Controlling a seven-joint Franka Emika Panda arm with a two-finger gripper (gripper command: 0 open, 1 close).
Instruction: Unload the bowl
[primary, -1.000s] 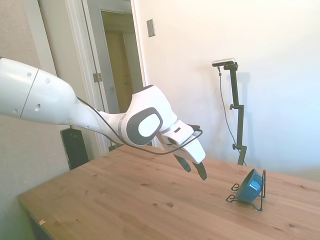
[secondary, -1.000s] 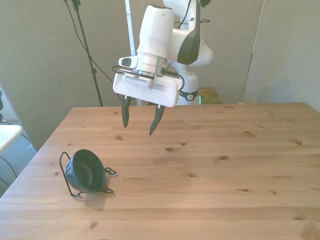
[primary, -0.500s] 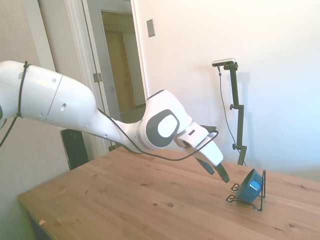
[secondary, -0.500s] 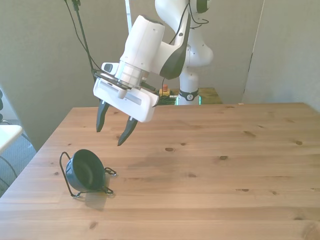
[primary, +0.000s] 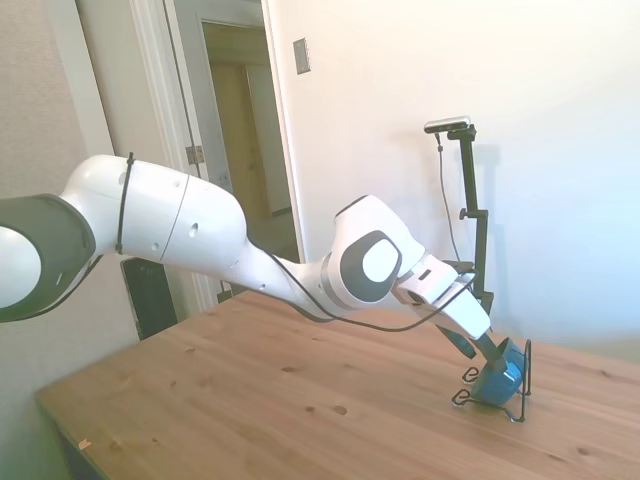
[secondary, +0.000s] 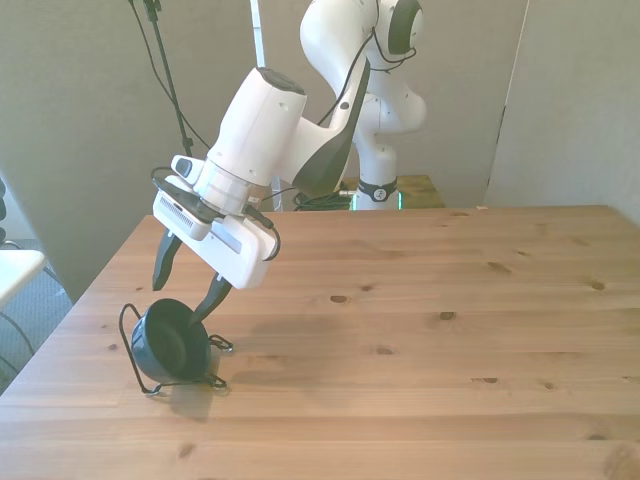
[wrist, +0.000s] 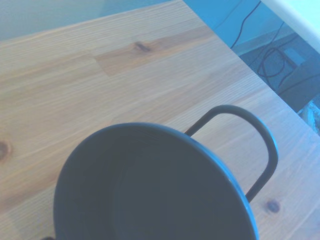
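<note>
reaching stage: open gripper (secondary: 186, 283) poised over the blue bowl (secondary: 170, 342), propped tilted in its wire stand (secondary: 128, 330) at the front view's left. next, closing on the rim and lifting clear.

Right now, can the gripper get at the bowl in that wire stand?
Probably yes. The gripper is open just above the bowl, fingers either side of its upper rim. The wire stand loops behind the bowl, and nothing else blocks the way.

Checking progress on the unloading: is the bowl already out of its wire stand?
No. In the front view the bowl sits tilted in the black wire stand on the table, with the open hand just above its rim.
</note>
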